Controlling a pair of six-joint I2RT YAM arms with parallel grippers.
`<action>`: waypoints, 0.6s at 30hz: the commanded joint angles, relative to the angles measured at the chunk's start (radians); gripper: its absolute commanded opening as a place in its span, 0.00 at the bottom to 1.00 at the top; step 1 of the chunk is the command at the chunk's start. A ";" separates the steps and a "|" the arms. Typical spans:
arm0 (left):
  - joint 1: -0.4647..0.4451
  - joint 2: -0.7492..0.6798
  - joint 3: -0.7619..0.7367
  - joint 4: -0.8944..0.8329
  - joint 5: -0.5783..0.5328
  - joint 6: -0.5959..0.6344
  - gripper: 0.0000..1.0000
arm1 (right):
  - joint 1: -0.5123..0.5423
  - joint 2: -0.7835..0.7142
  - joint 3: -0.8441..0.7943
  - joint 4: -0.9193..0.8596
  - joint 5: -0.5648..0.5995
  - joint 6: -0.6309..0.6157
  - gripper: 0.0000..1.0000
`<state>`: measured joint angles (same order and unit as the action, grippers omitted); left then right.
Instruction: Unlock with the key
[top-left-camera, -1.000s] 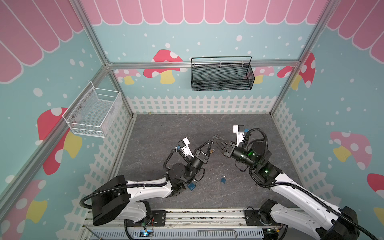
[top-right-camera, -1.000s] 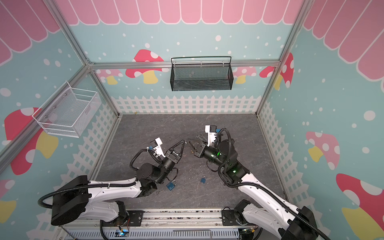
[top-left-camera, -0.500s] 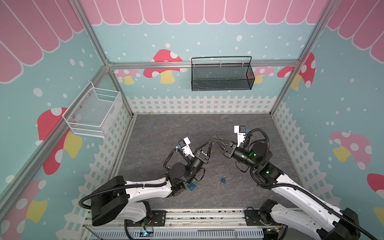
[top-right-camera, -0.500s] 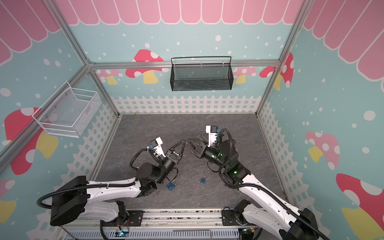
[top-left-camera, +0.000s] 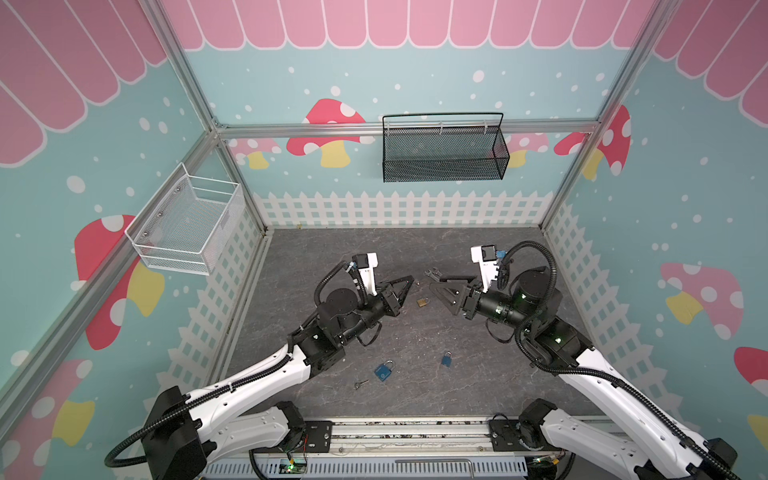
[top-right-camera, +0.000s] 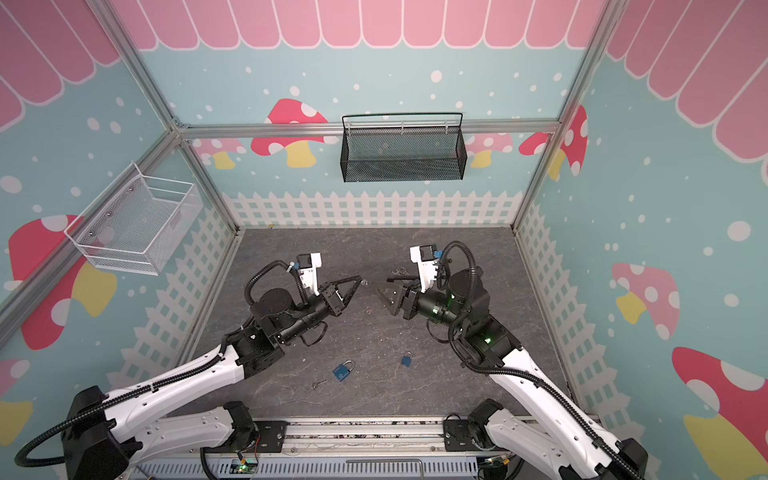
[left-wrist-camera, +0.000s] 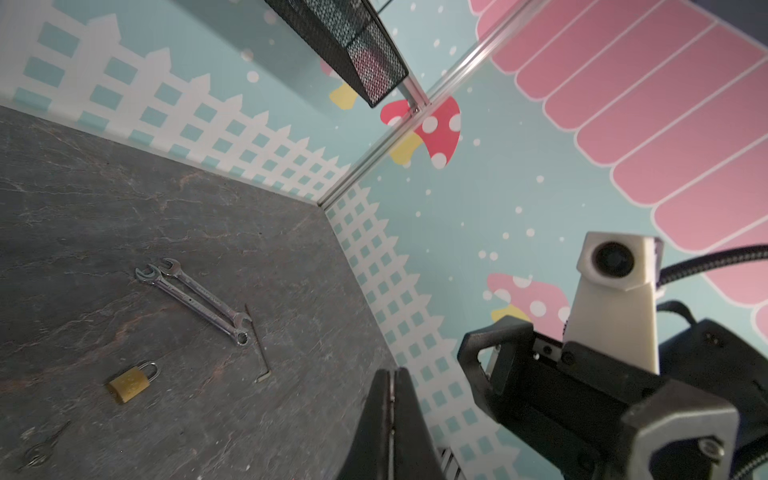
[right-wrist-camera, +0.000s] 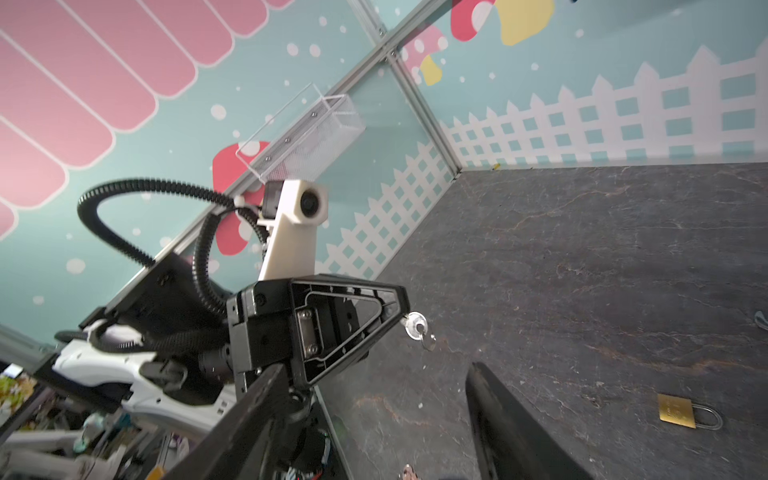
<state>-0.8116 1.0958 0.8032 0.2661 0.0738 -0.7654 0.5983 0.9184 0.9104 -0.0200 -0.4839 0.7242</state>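
While the key (right-wrist-camera: 415, 326) is already secured, pinched at the very tip of the left pincer (top-left-camera: 409, 284) with the jaws pressed together on it, no lock has met it yet. The brass padlock (top-left-camera: 423, 302) lies flat and loose on the grey worktop (top-left-camera: 374, 257). It sits at about 4 o'clock from that pincer's tip and roughly 8 o'clock from the right pincer (top-left-camera: 440, 296), which is spread wide and holds nothing. In both wrist views the padlock's shackle looks seated in its body, so I judge it locked.

Lying between the two pincers, the brass padlock seems the likely target. A larger blue padlock (top-left-camera: 384, 370) and a smaller blue padlock (top-left-camera: 446, 359) lie untouched toward 6 o'clock on the worktop. A second key (top-left-camera: 360, 384) lies just beside the larger one, at its 8 o'clock. A pair of wrenches (left-wrist-camera: 195, 301) lies near 12 o'clock from the brass padlock.

By my reading only the first part is done: the key is picked up and presented. The padlock must yet be gripped or steadied, probably by the open right pincer, and its keyway lined up. The key must then be pushed in and turned, and the shackle sprung.
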 joint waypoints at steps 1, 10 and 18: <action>0.029 -0.010 0.073 -0.237 0.205 0.151 0.00 | -0.024 0.021 0.020 -0.127 -0.197 -0.127 0.71; 0.072 0.051 0.176 -0.302 0.454 0.254 0.00 | -0.110 -0.016 -0.054 -0.055 -0.361 -0.144 0.60; 0.075 0.090 0.258 -0.359 0.523 0.323 0.00 | -0.181 0.020 -0.098 0.044 -0.464 -0.119 0.51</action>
<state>-0.7418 1.1835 1.0229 -0.0525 0.5362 -0.4950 0.4355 0.9348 0.8322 -0.0391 -0.8730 0.6090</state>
